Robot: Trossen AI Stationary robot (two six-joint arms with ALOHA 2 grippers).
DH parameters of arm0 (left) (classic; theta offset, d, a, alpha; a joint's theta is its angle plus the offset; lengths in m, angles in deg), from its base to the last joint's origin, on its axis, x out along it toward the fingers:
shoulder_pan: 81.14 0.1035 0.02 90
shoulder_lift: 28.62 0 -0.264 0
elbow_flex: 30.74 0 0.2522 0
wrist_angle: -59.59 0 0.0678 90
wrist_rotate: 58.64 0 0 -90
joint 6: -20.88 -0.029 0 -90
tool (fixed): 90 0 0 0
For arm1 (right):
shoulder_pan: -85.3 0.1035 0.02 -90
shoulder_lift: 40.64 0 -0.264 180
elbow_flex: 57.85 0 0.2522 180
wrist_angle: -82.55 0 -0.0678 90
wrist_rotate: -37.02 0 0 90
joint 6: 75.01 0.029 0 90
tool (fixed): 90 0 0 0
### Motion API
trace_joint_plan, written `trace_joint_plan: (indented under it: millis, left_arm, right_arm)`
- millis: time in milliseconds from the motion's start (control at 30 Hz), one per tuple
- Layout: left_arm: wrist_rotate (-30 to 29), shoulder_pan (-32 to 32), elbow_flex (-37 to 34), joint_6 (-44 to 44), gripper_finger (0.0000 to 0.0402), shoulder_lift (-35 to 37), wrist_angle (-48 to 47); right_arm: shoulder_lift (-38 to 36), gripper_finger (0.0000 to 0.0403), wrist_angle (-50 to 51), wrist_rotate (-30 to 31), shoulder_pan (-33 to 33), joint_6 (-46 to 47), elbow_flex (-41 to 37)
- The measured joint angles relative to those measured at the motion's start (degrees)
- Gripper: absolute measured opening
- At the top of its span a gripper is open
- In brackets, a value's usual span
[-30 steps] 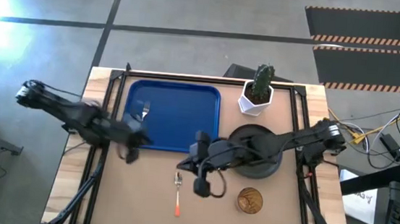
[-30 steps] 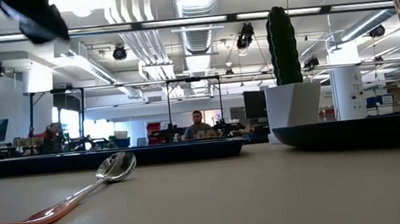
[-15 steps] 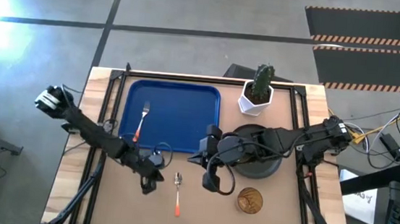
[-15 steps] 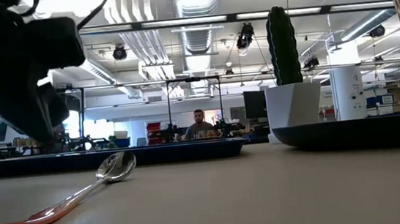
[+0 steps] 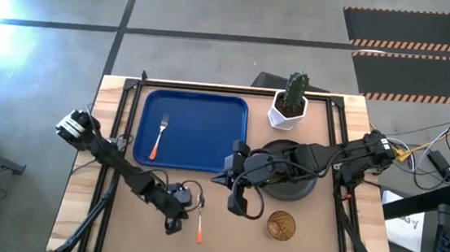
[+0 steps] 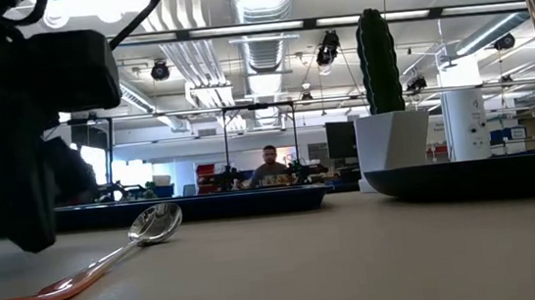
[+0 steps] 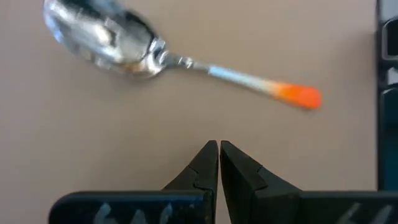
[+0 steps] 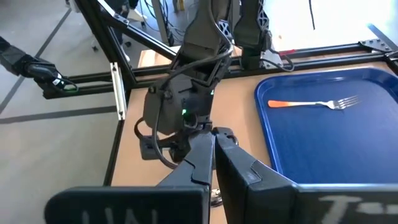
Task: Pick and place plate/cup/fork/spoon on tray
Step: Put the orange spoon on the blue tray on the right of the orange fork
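Observation:
The spoon (image 5: 199,218) lies flat on the table near its front edge, its bowl (image 7: 106,36) toward the tray and its orange handle tip (image 7: 298,96) toward the near edge. My left gripper (image 5: 173,221) is shut and low over the table just left of the spoon's handle, its fingertips (image 7: 219,149) short of it. The fork (image 5: 159,136) lies on the blue tray (image 5: 210,112). My right gripper (image 5: 238,205) is shut and empty, right of the spoon. The black plate (image 5: 301,186) lies under my right arm. The amber cup (image 5: 282,225) stands near the front.
A white pot with a green cactus (image 5: 290,103) stands at the back, right of the tray. Black frame rails (image 5: 118,133) run along the table's left and right sides. In the low view, people sit in the room beyond the table (image 6: 270,166).
My left gripper has gone from the tray's near left corner toward the table's near edge and rightward, coming down beside the spoon's handle. My right gripper drew back a little to the right early on, then kept still. The fork and the spoon have not moved.

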Motion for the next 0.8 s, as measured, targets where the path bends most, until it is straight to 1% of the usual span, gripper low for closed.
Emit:
trace_joint_plan:
  millis: [133, 500, 800]
  left_arm:
    - [-0.1, 0.0, 0.6, -0.1, 0.0, -2.0, 1.2]
    - [-3.2, 1.2, 1.0, -0.2, 0.0, -8.0, 14.1]
    - [-6.0, 6.0, 1.2, -3.4, 0.0, -10.8, 20.7]
  right_arm:
    - [0.0, 0.0008, 0.0, 0.0, 0.0, 0.1, 0.0]
    - [0.0, 0.0008, 0.0, -0.1, 0.0, 0.0, 0.0]
    - [0.0, 0.0008, 0.0, -0.1, 0.2, 0.2, 0.0]
